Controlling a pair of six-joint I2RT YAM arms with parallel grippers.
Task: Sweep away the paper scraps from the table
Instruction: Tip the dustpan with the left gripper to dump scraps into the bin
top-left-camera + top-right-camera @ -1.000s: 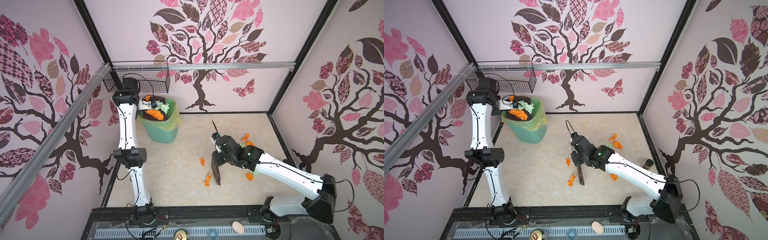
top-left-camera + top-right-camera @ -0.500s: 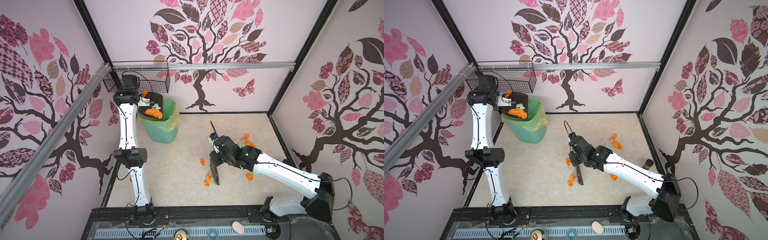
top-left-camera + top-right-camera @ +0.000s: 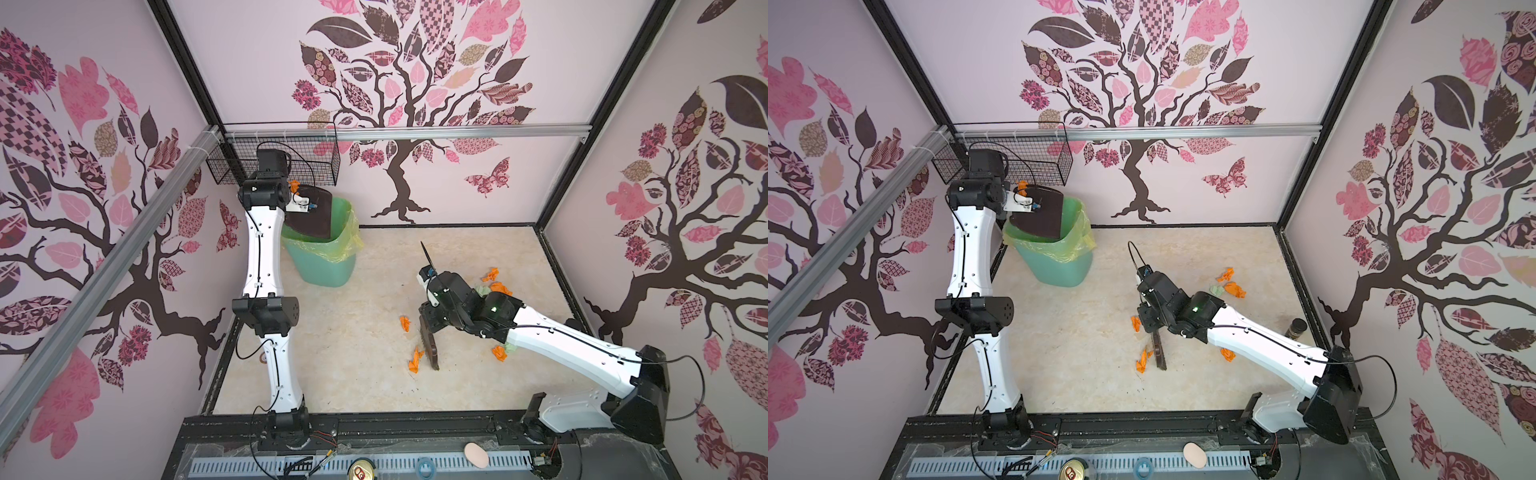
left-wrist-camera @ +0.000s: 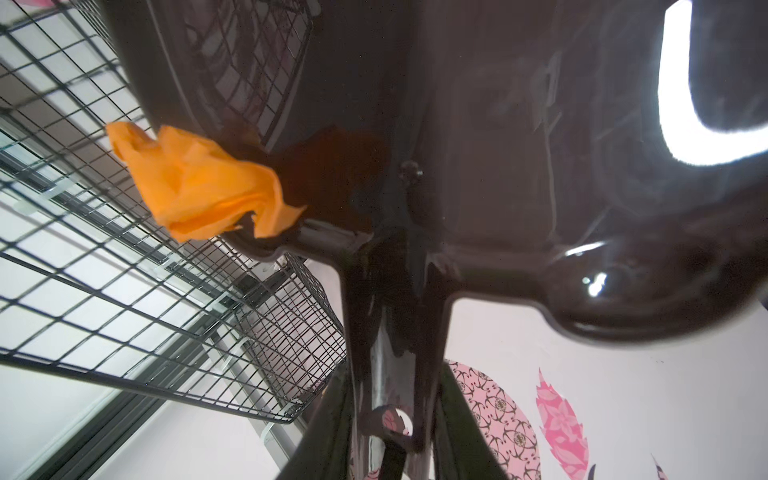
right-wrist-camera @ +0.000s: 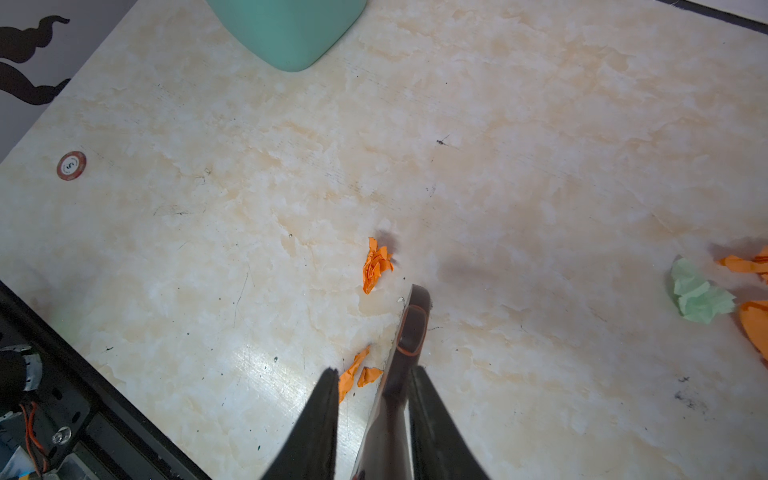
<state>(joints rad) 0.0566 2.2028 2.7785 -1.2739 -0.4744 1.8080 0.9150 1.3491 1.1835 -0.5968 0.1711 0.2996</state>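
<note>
The left gripper point(image 3: 301, 204) is clamped on the handle of the dark dustpan point(image 3: 314, 217), which is tilted over the green-lined teal bin point(image 3: 328, 266). One orange scrap point(image 4: 195, 183) clings to the dustpan's rim. The right gripper point(image 5: 374, 376) grips the brush point(image 5: 411, 328), head down on the table point(image 3: 353, 374) among scattered paper scraps point(image 3: 405, 324).

Pink tree-patterned walls point(image 3: 415, 83), black corner posts point(image 3: 184, 62), aluminium rail point(image 3: 457, 131), hanging wire basket point(image 3: 316, 164).
</note>
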